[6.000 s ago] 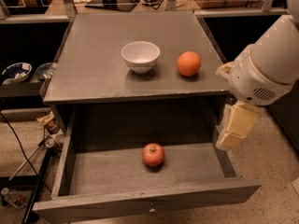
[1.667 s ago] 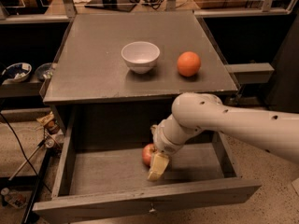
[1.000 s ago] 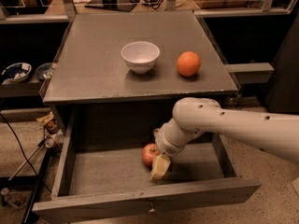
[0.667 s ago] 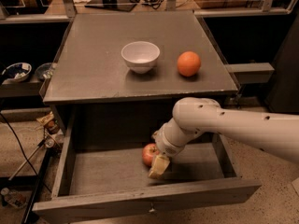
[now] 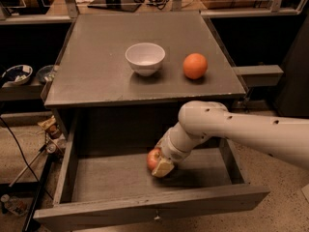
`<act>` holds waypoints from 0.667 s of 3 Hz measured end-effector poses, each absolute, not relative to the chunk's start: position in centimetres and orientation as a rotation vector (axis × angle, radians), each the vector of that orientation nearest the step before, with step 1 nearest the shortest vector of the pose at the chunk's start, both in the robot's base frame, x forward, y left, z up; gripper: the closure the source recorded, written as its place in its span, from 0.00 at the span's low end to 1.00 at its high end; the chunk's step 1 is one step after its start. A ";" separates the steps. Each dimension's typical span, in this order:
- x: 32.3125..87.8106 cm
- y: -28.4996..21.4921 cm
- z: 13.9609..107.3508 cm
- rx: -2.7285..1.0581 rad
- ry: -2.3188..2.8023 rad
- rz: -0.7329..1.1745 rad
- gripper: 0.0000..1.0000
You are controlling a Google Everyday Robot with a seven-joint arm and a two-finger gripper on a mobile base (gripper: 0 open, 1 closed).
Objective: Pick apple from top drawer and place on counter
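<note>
The red apple (image 5: 152, 157) lies inside the open top drawer (image 5: 145, 208), near its middle. My gripper (image 5: 160, 164) reaches down into the drawer from the right on the white arm (image 5: 241, 129) and is closing around the apple, hiding its right side. One cream finger (image 5: 164, 168) shows in front of the apple. The grey counter (image 5: 96, 76) is above the drawer.
A white bowl (image 5: 145, 58) and an orange (image 5: 195, 65) stand on the counter. Drawer side boards flank the apple. Cables and clutter (image 5: 29, 168) lie on the floor to the left. A shelf with dishes (image 5: 17, 75) is at the far left.
The gripper has shifted far down and to the left, onto the apple. The arm has moved a lot.
</note>
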State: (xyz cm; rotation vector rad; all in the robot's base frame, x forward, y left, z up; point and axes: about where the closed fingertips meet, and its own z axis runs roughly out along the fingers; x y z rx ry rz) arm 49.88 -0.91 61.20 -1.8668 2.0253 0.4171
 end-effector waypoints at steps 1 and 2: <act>49.9 -0.9 61.2 -1.867 2.025 0.417 0.89; 49.8 -0.9 61.3 -1.867 2.028 0.419 1.00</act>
